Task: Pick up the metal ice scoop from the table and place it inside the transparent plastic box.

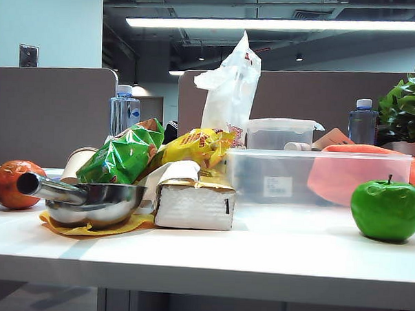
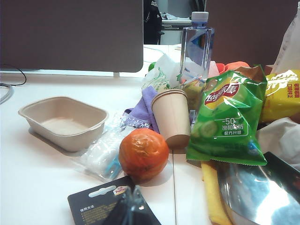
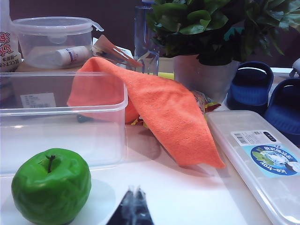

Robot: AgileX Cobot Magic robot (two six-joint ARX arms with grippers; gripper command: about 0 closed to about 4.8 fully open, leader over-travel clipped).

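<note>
The metal ice scoop [image 1: 95,202] lies on a yellow cloth [image 1: 125,225] at the table's [image 1: 272,255] front left, its tubular handle pointing left toward an orange [image 1: 10,183]. In the left wrist view its shiny bowl [image 2: 262,199] shows at the edge. The transparent plastic box [image 1: 289,174] stands at centre right with a white label on its front; an orange towel [image 3: 168,112] drapes over its far corner. My left gripper [image 2: 131,193] is shut and empty above a black card [image 2: 93,206]. My right gripper [image 3: 134,190] is shut and empty beside a green apple [image 3: 50,185]. Neither gripper shows in the exterior view.
A tissue box [image 1: 195,204] sits right of the scoop, with a green chip bag [image 1: 121,155] and a yellow bag [image 1: 194,147] behind. A paper cup [image 2: 171,117] and a pulp tray [image 2: 63,123] stand left. A lidded clear container [image 1: 281,133], a potted plant [image 3: 211,28] and a flat lid [image 3: 262,159] are right.
</note>
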